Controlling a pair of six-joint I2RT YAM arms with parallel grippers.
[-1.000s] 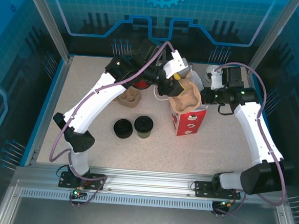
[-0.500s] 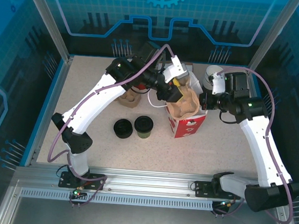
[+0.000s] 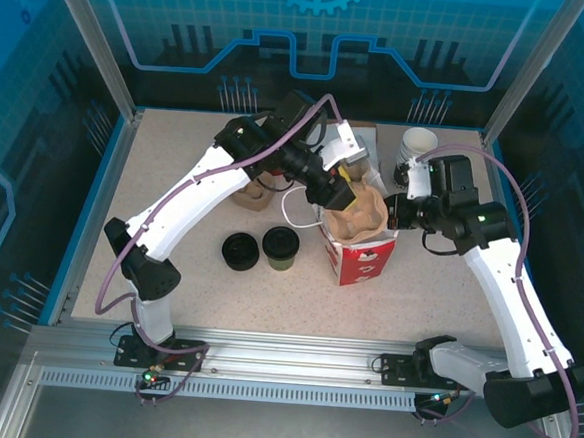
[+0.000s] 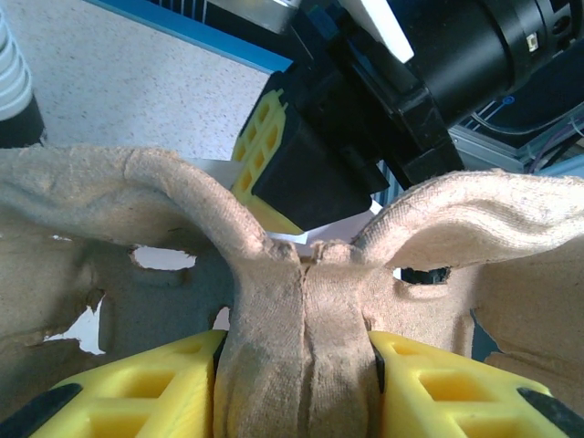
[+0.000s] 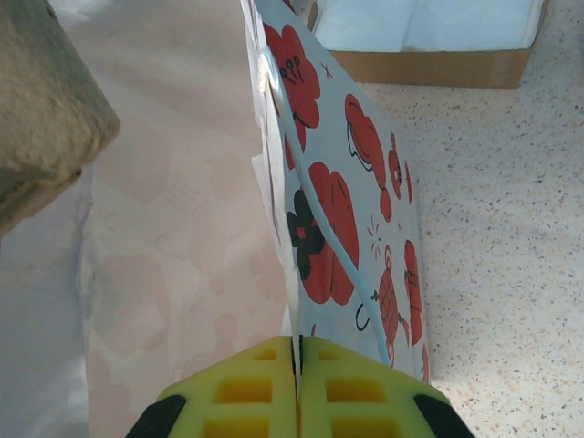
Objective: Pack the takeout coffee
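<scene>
Holding the pulp cup carrier (image 4: 301,301) by its centre ridge, my left gripper (image 4: 297,392) has both pads clamped on it, and the carrier sits in the mouth of the red-and-white bag (image 3: 365,254). My right gripper (image 5: 297,374) is pinched tight on the bag's printed wall near the rim, bracing that side. I judge this to be the step of seating the carrier, before any cup goes in. The takeout coffee (image 3: 281,248) stands lidded on the table, near the bag's left side and just beside the black ring-shaped piece (image 3: 239,251).

Next I should press the carrier down level until its wings pass the rim, then let go and reach for the coffee. The wings look wide for the opening and may catch on the paper walls. A white handle loop (image 3: 301,212) hangs at the bag's left, on my path to the cup. A cardboard box (image 5: 429,50) sits behind the bag, and a stack of white cups (image 3: 417,145) stands near my right wrist.
</scene>
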